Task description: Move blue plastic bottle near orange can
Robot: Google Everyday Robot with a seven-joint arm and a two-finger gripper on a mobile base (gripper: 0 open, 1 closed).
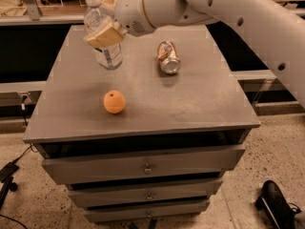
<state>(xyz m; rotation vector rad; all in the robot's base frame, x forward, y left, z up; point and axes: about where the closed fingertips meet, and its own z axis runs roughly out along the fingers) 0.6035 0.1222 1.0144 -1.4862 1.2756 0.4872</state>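
Plastic could slip: your tool [106,34], over the tabletop [190,99] far side, clamps the blue plastic bottle [109,56]; overshoot and you may knock the orange can [168,57] rolling.
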